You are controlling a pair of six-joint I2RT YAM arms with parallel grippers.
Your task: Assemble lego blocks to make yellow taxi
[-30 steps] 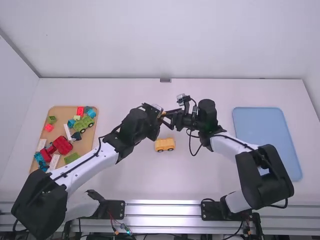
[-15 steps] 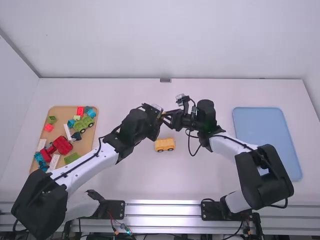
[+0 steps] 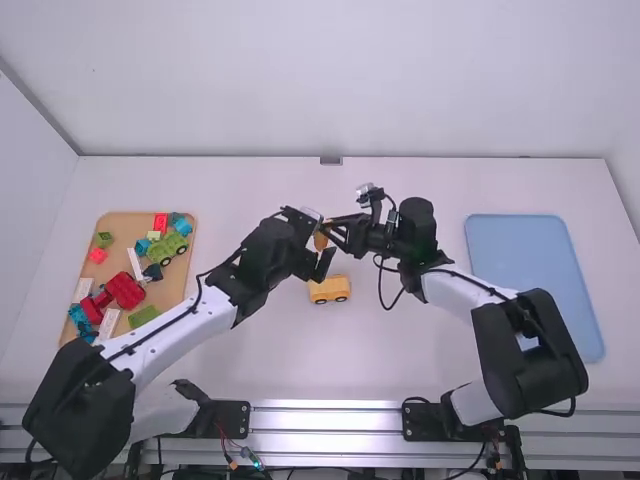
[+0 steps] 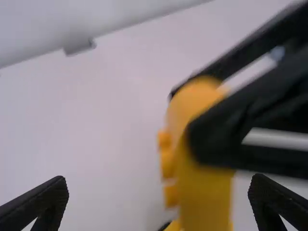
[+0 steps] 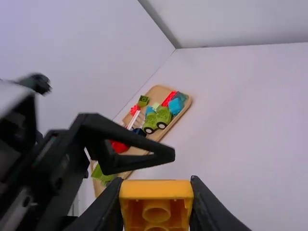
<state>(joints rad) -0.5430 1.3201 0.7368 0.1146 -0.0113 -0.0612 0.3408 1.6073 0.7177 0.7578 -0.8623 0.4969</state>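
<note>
I have the loose yellow block (image 3: 320, 241) up above the middle of the table (image 3: 400, 345), clamped between the fingertips of my right gripper (image 3: 329, 233); its hollow side with a round tube faces the right wrist camera, and in the left wrist view its studs stick out from one side; my left gripper (image 3: 322, 243) is close around it with fingers wide apart, a gap showing between each finger and the block in its own wrist view; near the grippers in the high view, the yellow wheeled piece (image 3: 329, 290) rests on the tabletop; off to the left I see the wooden tray (image 3: 125, 224), bearing a green wheeled piece (image 3: 167, 248), a large red piece (image 3: 124, 290), white blocks (image 3: 135, 264) and teal blocks (image 3: 81, 318); well apart from it, beyond the right arm, lies the blue tray (image 3: 535, 285).
</note>
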